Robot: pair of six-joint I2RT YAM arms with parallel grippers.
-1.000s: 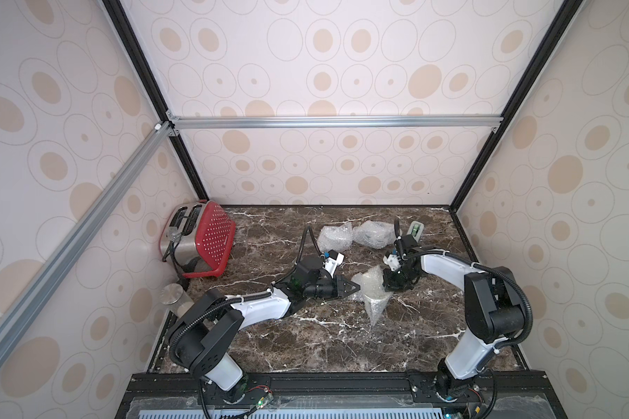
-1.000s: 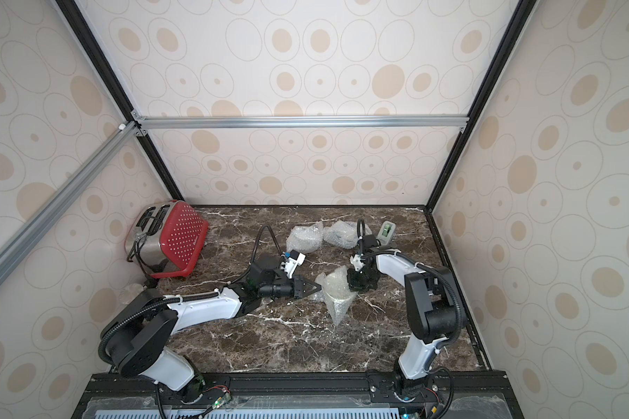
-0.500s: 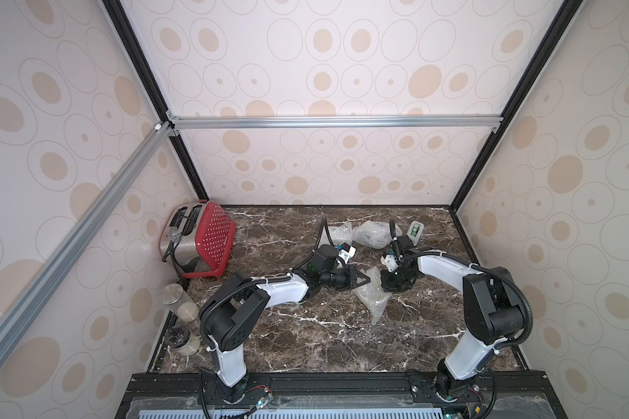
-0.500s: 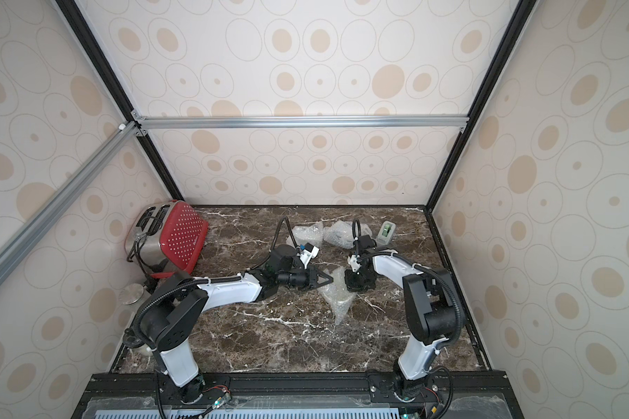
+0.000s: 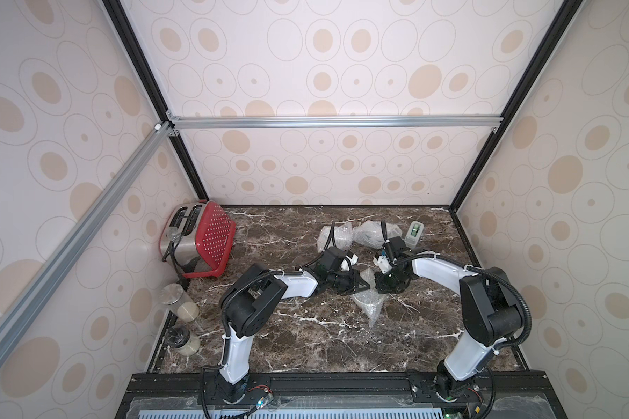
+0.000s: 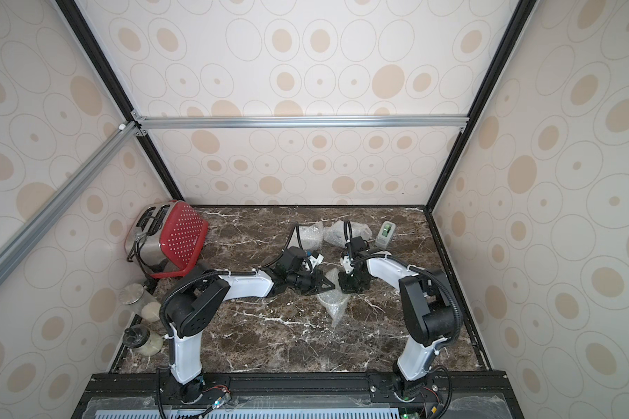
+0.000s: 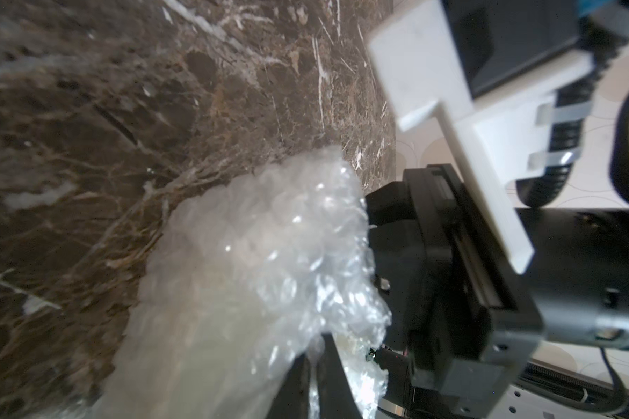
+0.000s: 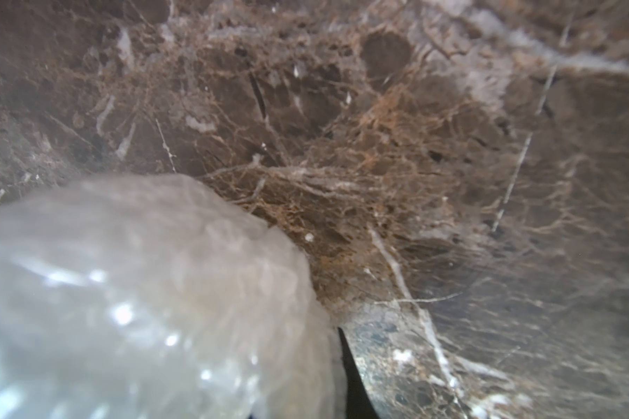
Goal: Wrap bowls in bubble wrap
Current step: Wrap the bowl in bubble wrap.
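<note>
A crumpled bubble wrap bundle lies mid-table between both arms, with a loose tail pointing toward the front. No bowl shows bare; a pale round shape shows dimly through the film. My left gripper reaches in from the left. Its two dark fingers stand nearly together with a fold of bubble wrap pinched between them. My right gripper comes down on the bundle's right side. In the right wrist view the bubble wrap hides all but one finger.
Two more cloudy wrapped bundles lie at the back, beside a small tape dispenser. A red toaster stands at the back left. Two glass jars sit along the left wall.
My left arm has swung right and back, bringing its gripper from left of the bundle up against it and onto the film. The right gripper has stayed on the bundle.
</note>
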